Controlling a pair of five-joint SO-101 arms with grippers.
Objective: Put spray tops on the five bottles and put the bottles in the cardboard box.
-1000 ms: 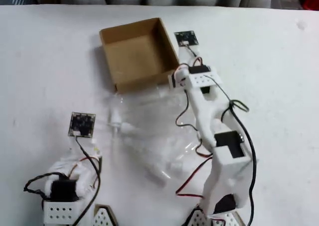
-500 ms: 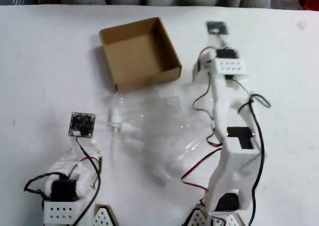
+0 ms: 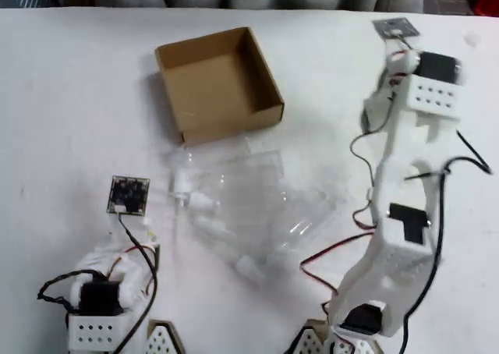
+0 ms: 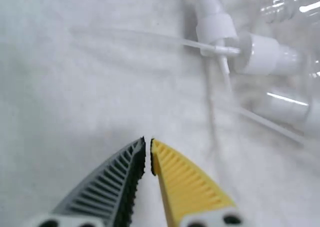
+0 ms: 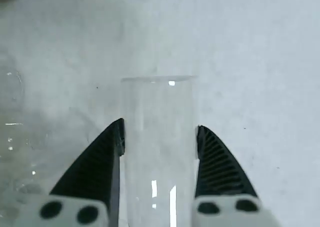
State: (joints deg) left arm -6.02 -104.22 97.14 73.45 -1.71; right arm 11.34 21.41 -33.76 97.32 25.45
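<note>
The open cardboard box sits at the far centre-left of the table. Clear bottles lie in a heap in the middle, with white spray tops at its left edge. My right gripper is shut on a clear bottle, its flat base pointing away above the white table. In the high view that gripper is far right of the box. My left gripper is shut and empty, low over the table near two spray tops and a lying bottle.
The white table has open room left of the box and at the far right. Small camera boards and loose wires ride on the arms. Grey padded shapes stand beyond the far edge.
My right arm has swung from the box's near right corner out to the far right, carrying the clear bottle. The left arm has not moved.
</note>
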